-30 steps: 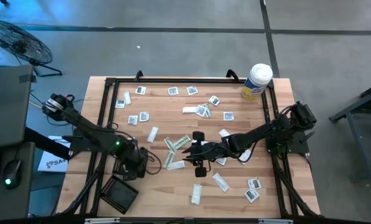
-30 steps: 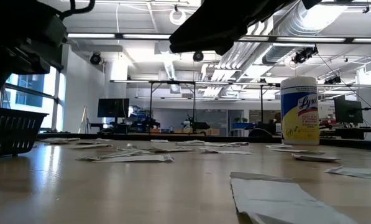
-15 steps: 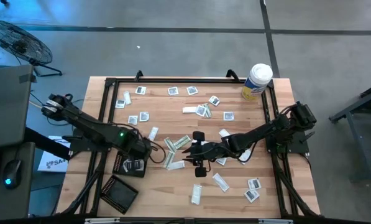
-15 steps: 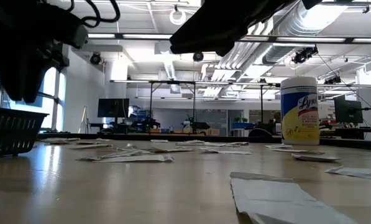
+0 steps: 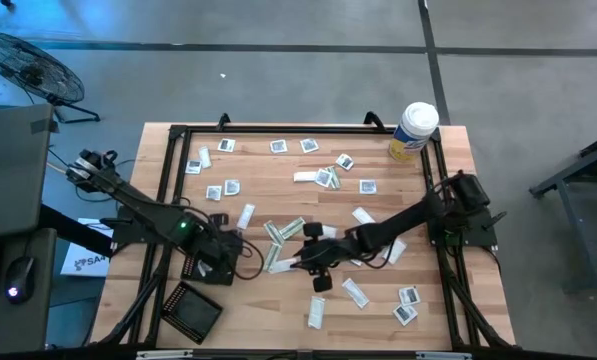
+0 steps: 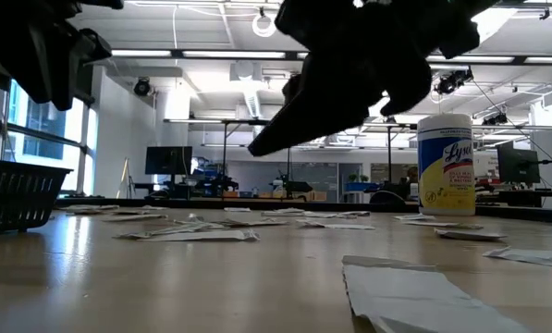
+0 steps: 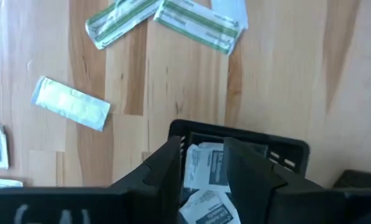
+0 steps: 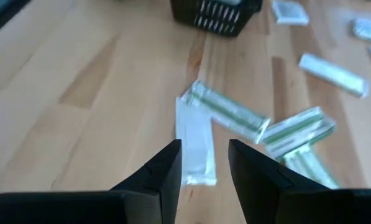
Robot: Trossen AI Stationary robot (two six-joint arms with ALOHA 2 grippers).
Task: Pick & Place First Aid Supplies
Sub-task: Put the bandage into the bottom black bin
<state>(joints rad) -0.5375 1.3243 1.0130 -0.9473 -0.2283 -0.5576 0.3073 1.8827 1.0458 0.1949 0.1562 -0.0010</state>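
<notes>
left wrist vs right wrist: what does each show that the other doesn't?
Left wrist only: the left gripper, open and empty, and the square pads inside the black mesh tray. Right wrist only: the right gripper, open and empty, over a white strip wrapper. Both: the black mesh tray and green-striped wrappers on the wooden table.
</notes>
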